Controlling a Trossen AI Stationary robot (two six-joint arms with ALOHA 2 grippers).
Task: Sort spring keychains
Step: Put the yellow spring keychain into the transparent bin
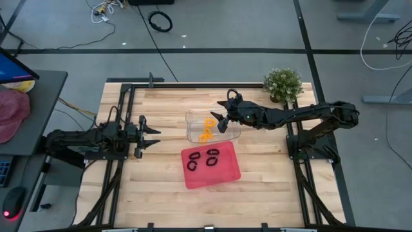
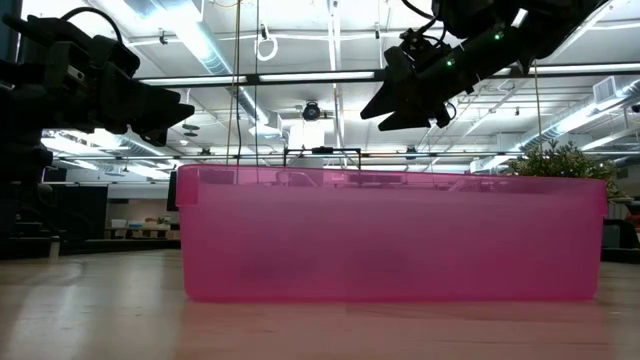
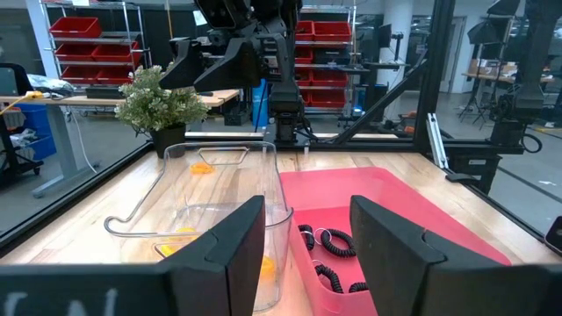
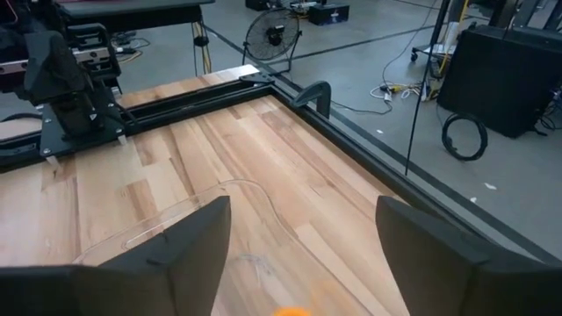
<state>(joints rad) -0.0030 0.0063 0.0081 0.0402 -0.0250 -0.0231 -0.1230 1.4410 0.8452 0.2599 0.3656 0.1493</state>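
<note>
Right gripper [image 1: 222, 122] spread open over clear bin [image 1: 193, 133], nothing between fingers; orange spring keychains [image 1: 207, 129] inside, black spring keychains [image 1: 203, 158] in red tray [image 1: 219, 180]. Left gripper [image 1: 152, 136] parked aside, part open, empty. Risk: dropped orange loop bouncing or snagging the bin rim if released off-centre.
</note>
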